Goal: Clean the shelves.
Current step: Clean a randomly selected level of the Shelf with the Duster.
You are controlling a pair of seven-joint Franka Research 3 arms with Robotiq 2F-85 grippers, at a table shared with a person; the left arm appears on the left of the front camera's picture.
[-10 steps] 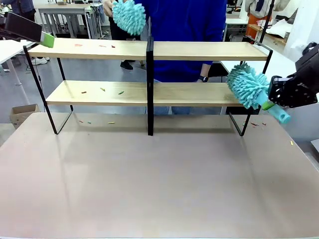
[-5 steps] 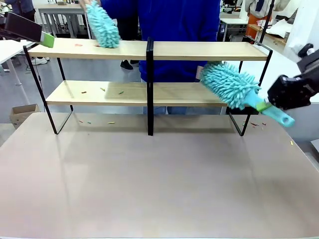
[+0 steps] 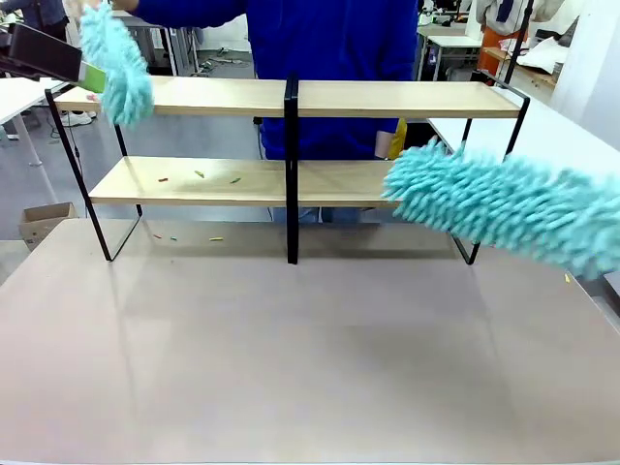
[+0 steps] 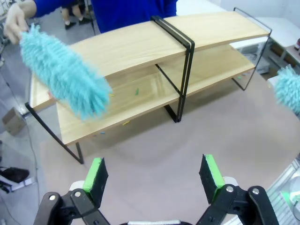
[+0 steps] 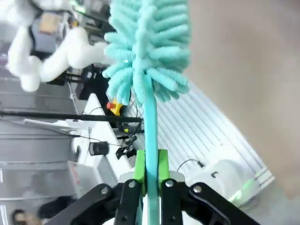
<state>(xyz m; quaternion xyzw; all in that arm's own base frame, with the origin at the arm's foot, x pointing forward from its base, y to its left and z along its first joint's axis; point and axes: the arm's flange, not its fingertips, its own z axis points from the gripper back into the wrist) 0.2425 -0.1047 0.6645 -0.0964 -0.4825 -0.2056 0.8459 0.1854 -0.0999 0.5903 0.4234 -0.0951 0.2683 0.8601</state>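
Gripping a teal duster (image 5: 147, 47) by its thin handle, the right gripper (image 5: 150, 171) has both green pads clamped flat on the stick, and the fluffy head points away from the wrist. In the front view this duster (image 3: 504, 208) is a blurred streak. It lies low at the right, in front of the right end of the lower board, and reaches to the picture's edge.

The shelves (image 3: 291, 97) stand on the far part of the beige-pink tabletop (image 3: 291, 368), between the robot and a person in blue (image 3: 329, 48). There are two light-wood boards in a black frame with a black centre post.

Shelf contents: the lower board's left half holds a few small coloured scraps (image 3: 199, 175), red and green. More scraps (image 3: 215, 238) lie on the tabletop under that half. There is a small red-pink scrap on the upper board, near its left end.

The person's hand (image 4: 16, 18) holds a second duster (image 3: 116, 63), also teal. Its head hangs over the left end of the upper board and partly covers the board edge. Contact is unclear because of blur.

The left gripper (image 4: 153, 174) is spread wide with nothing between its fingers, and hangs above bare tabletop with the shelves ahead. In the front view one of its green pads (image 3: 94, 77) sits just beside the upper board's left end.

A cardboard box (image 3: 44, 221) sits on the floor at the left.
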